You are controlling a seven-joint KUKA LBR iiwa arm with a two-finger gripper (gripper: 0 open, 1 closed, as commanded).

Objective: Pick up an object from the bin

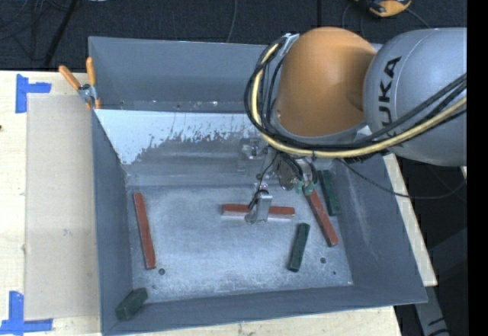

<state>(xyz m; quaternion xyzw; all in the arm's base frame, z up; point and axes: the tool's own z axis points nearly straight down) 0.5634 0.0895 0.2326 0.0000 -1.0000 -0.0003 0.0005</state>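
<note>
Down on the floor of the grey metal bin (108, 197), the gripper (258, 211) sits right over the middle of a flat red-brown stick (282, 211) lying crosswise at the bin's centre. Whether it is clamped on the stick or loose cannot be told. A second red-brown stick (144, 229) lies along the left side, and a third (323, 219) slants at the right, beside a dark green bar (329, 191). Another dark green bar (298, 246) lies near the front, well apart from a small dark green block (131, 303) in the front-left corner.
</note>
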